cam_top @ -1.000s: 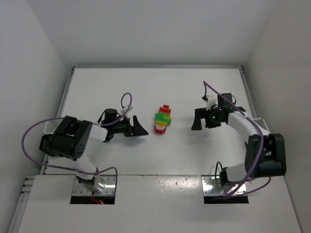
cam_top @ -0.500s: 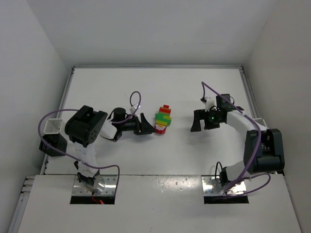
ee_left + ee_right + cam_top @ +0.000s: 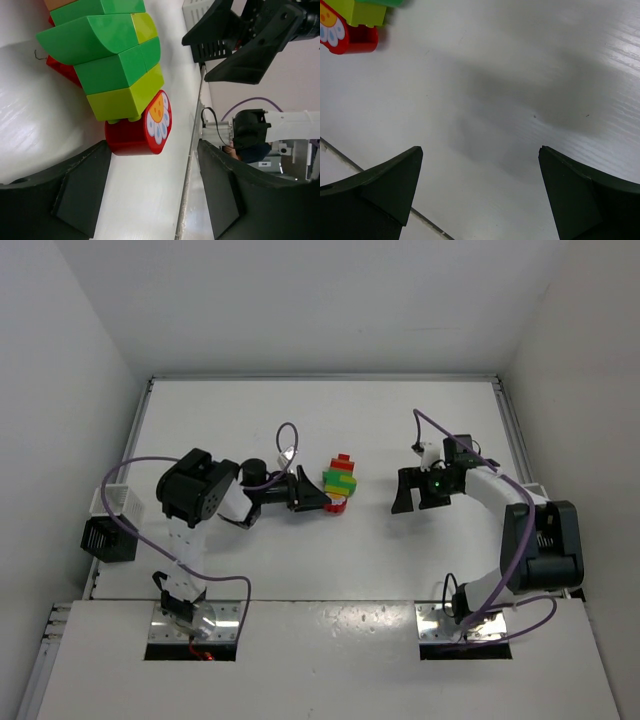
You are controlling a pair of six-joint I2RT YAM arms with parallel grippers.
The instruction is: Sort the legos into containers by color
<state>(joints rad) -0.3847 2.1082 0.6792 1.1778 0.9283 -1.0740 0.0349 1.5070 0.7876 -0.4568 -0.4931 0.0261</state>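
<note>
1. Since the earlier frames the left hand [image 3: 312, 495] has slid rightward across the worktop [image 3: 300, 420] and now sits right at the stack of bricks [image 3: 340, 480]. The bulk of its arm has swung right with it.
2. That swing has uncovered a white bin [image 3: 115, 500] at the left edge of the frame, with a black box [image 3: 105, 538] just below it.
3. The stack and the right hand [image 3: 415, 502] have barely shifted.
4. The stack lies near the middle of the overhead frame, between the two hands. It is still clicked together: red at the top, dark green and lime in the middle, and a red brick [image 3: 335, 504] with a flower face at the lower end.
5. In the left wrist view the left hand [image 3: 150, 165] is spread wide. Its dark fingers [image 3: 75, 195] fill the lower corners, with the red brick [image 3: 137, 132] just ahead of the gap between them.
6. Contact between one finger and the red brick shows there. The green and lime part of the stack [image 3: 110, 65] fills the upper left.
7. The right hand [image 3: 479, 155] is also spread wide and holds nothing, with bare worktop between its fingers.
8. In that view the stack [image 3: 355, 15] shows only in the upper left corner, well apart from the fingers.
</note>
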